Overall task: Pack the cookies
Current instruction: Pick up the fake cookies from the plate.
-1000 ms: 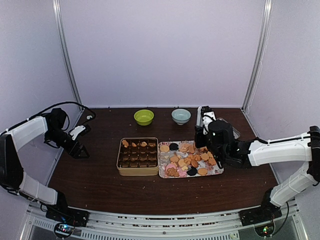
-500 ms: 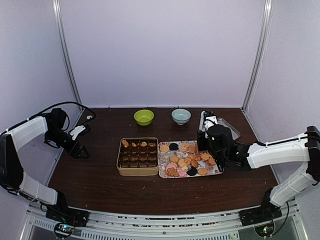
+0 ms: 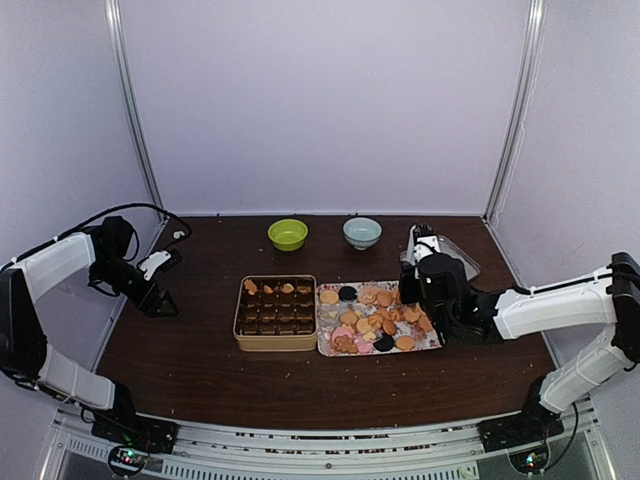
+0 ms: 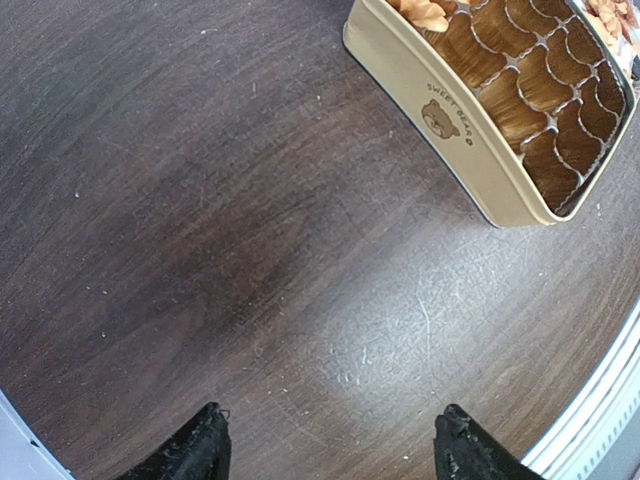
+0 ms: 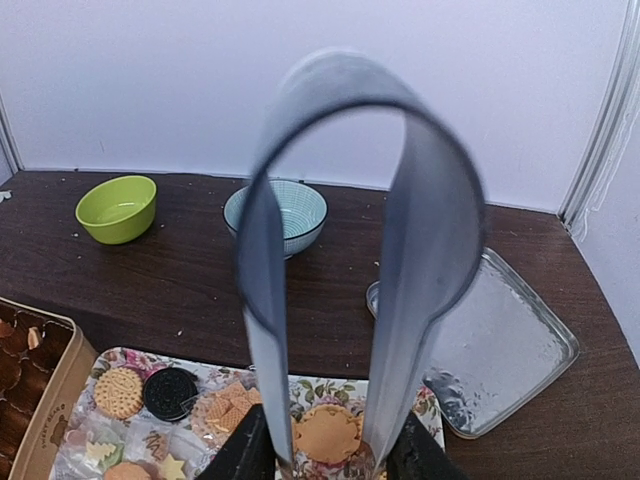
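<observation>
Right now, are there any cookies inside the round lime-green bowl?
No, the round lime-green bowl shows only its bare green inside in the right wrist view.

tan, pink, dark cookies, piled on floral tray

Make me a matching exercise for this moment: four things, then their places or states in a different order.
1 green bowl
2 tan tin
3 tongs
4 left claw

A held by the right claw
B open over bare table
C directly beside the flowered tray
D at the back, next to the pale blue bowl

Pairs: 1-D, 2-C, 3-A, 4-B
</observation>
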